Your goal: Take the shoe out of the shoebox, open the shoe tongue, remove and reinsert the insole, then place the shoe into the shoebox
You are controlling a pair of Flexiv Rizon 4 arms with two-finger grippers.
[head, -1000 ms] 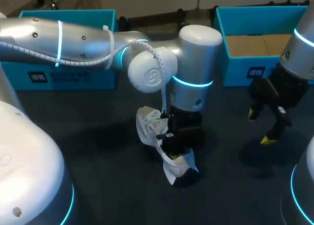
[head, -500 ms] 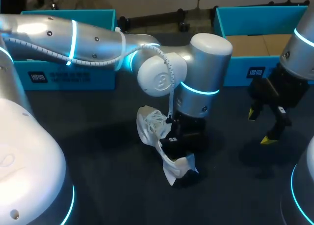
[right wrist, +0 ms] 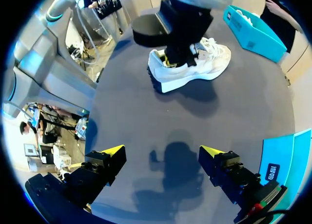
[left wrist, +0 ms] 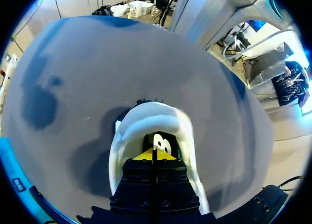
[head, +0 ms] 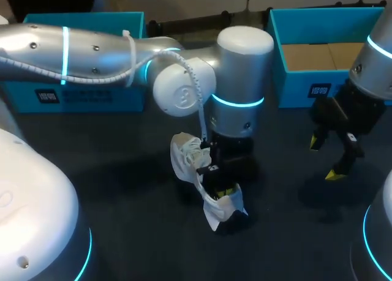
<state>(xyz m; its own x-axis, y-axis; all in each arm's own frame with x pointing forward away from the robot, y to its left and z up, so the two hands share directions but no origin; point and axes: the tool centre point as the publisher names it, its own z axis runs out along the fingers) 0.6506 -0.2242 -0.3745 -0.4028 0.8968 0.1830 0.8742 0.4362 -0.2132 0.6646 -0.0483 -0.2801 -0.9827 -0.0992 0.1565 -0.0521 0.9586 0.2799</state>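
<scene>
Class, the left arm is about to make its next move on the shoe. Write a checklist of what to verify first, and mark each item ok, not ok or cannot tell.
1. Shoe out of the shoebox and lying on the table: ok.
2. Left gripper down inside the shoe's opening: ok.
3. Insole caught between its fingers: cannot tell, hidden inside the shoe.
4. Right gripper open and apart from the shoe: ok.
5. Shoebox open, nothing seen in the part shown: ok.
</scene>
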